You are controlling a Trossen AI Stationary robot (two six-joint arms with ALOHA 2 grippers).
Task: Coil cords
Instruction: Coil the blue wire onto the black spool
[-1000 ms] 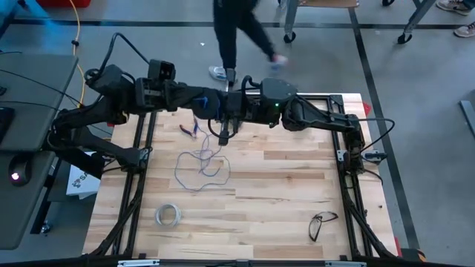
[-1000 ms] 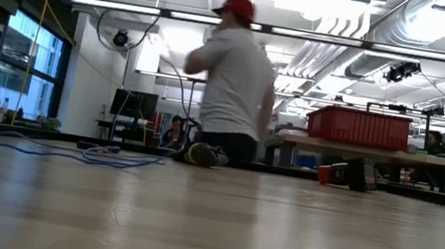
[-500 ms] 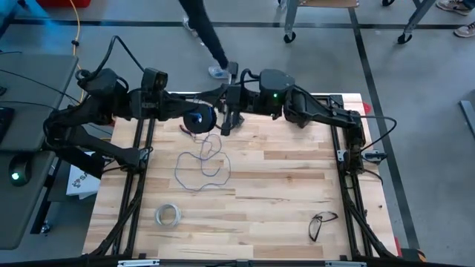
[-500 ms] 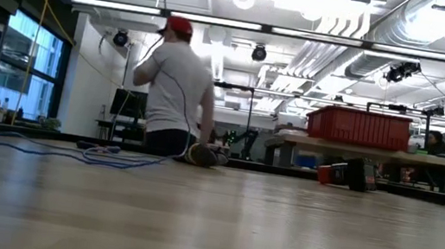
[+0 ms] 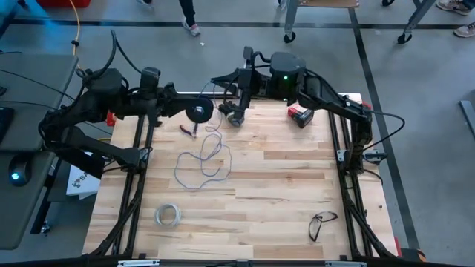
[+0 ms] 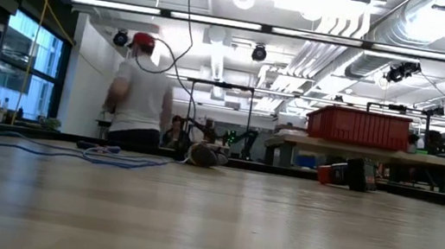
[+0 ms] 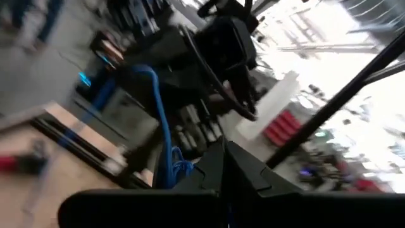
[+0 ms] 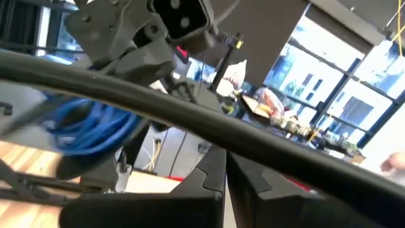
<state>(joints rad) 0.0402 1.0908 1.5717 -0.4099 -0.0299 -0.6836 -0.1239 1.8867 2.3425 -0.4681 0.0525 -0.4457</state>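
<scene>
My left fingers [image 7: 223, 166] are pressed together around the blue wire [image 5: 202, 159] at the small dark spool [image 5: 199, 112], which I hold above the far edge of the bench [image 5: 282, 193]. My right fingers [image 8: 226, 170] are pressed together too, just beside the spool; whether they pinch the wire I cannot tell.

Some turns seem wound on already, but I judge most of the job remains: loose loops of wire lie on the bench below the spool, stretching toward the middle.

The high view alone shows how much slack is left, and the spool between both arms. My left wrist view shows blue strands close to the fingers, the right one a thick coil of blue wire at my left gripper. The low view sees the wire lying flat along the far bench edge, and a person in the room behind.
</scene>
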